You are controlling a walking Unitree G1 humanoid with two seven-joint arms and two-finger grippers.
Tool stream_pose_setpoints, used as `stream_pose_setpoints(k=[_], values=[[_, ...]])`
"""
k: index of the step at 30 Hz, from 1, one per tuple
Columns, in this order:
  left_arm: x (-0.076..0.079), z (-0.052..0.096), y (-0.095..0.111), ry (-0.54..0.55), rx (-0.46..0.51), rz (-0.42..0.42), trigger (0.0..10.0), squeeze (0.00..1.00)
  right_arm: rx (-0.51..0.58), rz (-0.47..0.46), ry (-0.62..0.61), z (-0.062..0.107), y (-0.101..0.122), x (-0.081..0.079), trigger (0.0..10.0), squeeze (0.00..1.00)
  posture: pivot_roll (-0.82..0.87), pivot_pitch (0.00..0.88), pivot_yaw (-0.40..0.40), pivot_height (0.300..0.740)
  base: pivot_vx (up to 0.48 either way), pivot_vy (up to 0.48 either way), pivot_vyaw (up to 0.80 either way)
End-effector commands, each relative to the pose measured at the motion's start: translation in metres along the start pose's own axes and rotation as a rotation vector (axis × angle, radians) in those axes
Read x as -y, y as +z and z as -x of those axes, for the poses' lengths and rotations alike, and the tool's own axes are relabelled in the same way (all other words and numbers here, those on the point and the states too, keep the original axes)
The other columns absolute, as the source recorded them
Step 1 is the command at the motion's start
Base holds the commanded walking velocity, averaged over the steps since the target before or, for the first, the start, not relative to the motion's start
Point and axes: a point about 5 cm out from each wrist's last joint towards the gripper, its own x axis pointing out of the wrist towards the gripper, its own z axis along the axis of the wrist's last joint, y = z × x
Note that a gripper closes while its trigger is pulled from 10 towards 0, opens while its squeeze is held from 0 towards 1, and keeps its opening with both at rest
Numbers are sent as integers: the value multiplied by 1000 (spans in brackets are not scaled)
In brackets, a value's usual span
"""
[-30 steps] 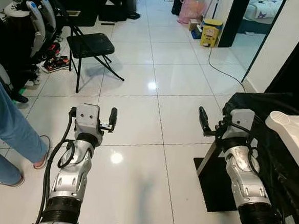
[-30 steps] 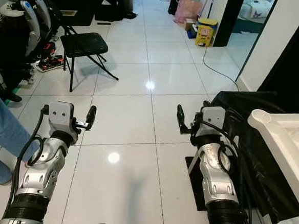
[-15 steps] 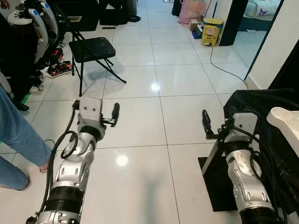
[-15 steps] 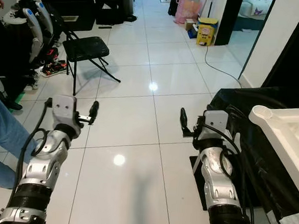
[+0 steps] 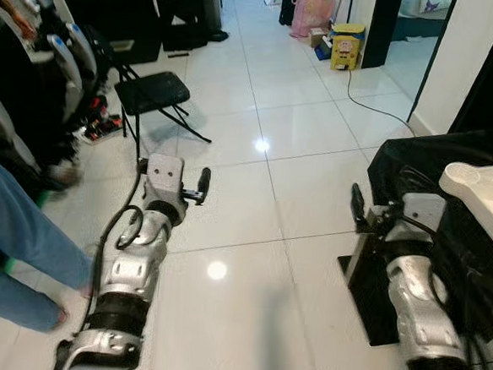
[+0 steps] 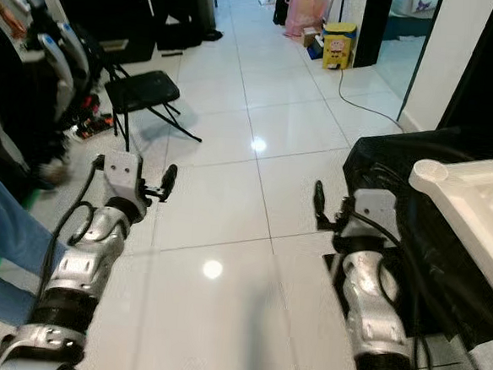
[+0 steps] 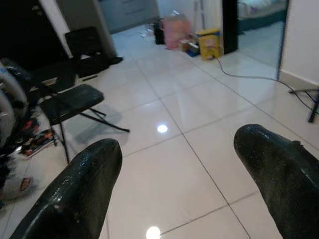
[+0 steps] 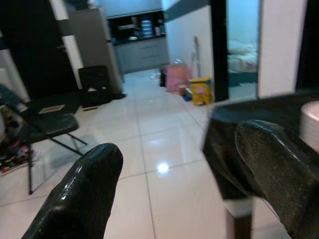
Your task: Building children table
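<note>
A white plastic table part (image 6: 468, 204) lies at the right on a black cloth-covered surface (image 5: 417, 163), one round corner socket facing up. My right gripper (image 5: 357, 206) is held out low just left of that black cloth, its fingers (image 8: 84, 199) spread open with nothing between them. My left gripper (image 5: 202, 184) hovers over the tiled floor at the middle left, also open and empty, its fingers (image 7: 79, 194) wide apart. Neither gripper touches the table part.
A black folding chair (image 5: 155, 94) stands ahead on the left. A person in jeans (image 5: 14, 236) is at the far left beside dark equipment and shoes. A cable (image 5: 379, 110) crosses the floor. A yellow box (image 5: 347, 46) sits by a doorway. White tiles (image 5: 258, 262) stretch ahead.
The whole picture has shifted and blurred a little, so the camera moved. The person's leg is still at the left edge. Both arms have moved a little with open fingers.
</note>
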Motion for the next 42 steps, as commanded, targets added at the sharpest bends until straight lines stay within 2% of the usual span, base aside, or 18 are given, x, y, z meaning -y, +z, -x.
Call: stream_pose_setpoints(k=[1, 9, 14, 16, 19, 20, 27, 33, 42], values=[[10, -6, -1, -117, -10, 0, 10000, 0, 14, 10, -32, 3, 6, 4, 10000, 0, -204, 0, 206, 740, 0, 0, 0], [16, -12, 3, -136, 0, 1, 10000, 0, 11, 10, -46, 7, 7, 7, 10000, 0, -202, 0, 195, 740, 0, 0, 0], [12, -11, 5, -107, 19, -2, 10000, 0, 7, -7, -6, 1, 9, -2, 10000, 0, -133, 0, 135, 740, 0, 0, 0], [5, -5, 5, -70, 28, -15, 10000, 0, 5, -27, 41, -8, 8, -11, 10000, 0, -89, 0, 94, 740, 0, 0, 0], [2, -2, 4, -51, 33, -19, 10000, 0, 3, -38, 61, -11, 9, -15, 10000, 0, -71, 0, 78, 740, 0, 0, 0], [-3, 3, 3, -21, 36, -22, 10000, 0, -1, -50, 87, -16, 9, -20, 10000, 0, -29, 0, 40, 740, 0, 0, 0], [-14, 17, -3, 52, 40, -11, 10000, 0, -10, -70, 156, -25, 9, -33, 10000, 0, 25, 0, -12, 740, 0, 0, 0], [-15, 23, -7, 58, 27, -3, 10000, 0, -12, -65, 174, -26, 9, -35, 10000, 0, 28, 0, -11, 740, 0, 0, 0], [-18, 19, -2, 53, 30, -15, 10000, 0, -11, -60, 161, -26, 7, -34, 10000, 0, 14, 0, 15, 740, 0, 0, 0]])
